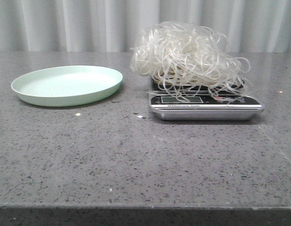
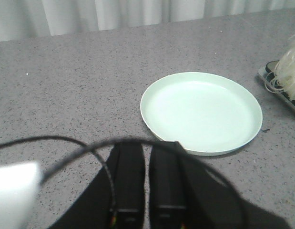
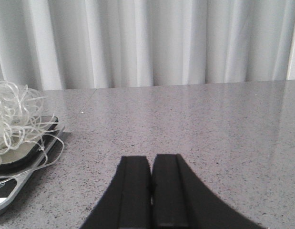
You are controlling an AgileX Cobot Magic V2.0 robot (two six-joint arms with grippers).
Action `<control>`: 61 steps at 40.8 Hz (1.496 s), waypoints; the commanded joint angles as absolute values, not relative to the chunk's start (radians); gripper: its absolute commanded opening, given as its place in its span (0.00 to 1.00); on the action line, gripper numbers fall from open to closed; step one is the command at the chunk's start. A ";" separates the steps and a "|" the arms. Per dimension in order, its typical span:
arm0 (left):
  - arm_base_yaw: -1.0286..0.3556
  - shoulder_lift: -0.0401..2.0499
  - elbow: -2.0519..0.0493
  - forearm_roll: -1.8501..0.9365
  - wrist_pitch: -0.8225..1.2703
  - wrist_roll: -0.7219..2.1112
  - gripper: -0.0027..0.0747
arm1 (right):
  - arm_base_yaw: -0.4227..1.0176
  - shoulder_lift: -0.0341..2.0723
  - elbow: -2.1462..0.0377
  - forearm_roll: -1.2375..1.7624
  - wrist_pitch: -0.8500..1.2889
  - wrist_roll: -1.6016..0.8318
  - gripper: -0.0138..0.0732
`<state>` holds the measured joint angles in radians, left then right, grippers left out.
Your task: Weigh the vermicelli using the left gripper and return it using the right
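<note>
Front view showed the fluffy whitish tangle of thin translucent vermicelli heaped on the flat silver-and-black digital kitchen scale, which sat toward the right part of the grey speckled stone bench, nearer its far edge than its near one; loose strands hung over the scale's display. The round pale green plastic plate lay empty to the left of the scale, close beside it but not touching. Neither arm appeared in that view. In the left wrist view the left black claw had its two fingers drawn nearly together with only a thin slit between them, gripping nothing, poised above bare bench just short of the plate, with the vermicelli well apart from it at the frame's edge. In the right wrist view the right black claw was likewise closed, fingers pressed side by side and empty, over bare bench, the vermicelli and scale lying off to one side, apart from it.
</note>
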<state>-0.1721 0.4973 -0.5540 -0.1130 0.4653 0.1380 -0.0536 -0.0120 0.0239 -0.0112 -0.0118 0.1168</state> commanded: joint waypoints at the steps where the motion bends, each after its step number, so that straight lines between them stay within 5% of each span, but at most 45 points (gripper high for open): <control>1: -0.171 0.490 -0.562 -0.122 0.328 0.100 0.22 | -0.059 -0.022 -0.060 -0.013 -0.088 0.114 0.33; 19: -0.171 0.489 -0.551 -0.122 0.203 0.097 0.22 | -0.004 0.415 -0.611 -0.013 -0.031 0.114 0.33; 36: -0.171 0.489 -0.551 -0.122 0.204 0.097 0.21 | 0.395 0.930 -1.177 -0.174 0.219 0.114 0.35; 50: -0.171 0.489 -0.551 -0.122 0.204 0.097 0.21 | 0.547 1.234 -1.408 -0.202 0.540 0.114 0.83; 61: -0.171 0.489 -0.551 -0.122 0.204 0.097 0.21 | 0.567 1.381 -1.517 -0.087 0.720 0.114 0.86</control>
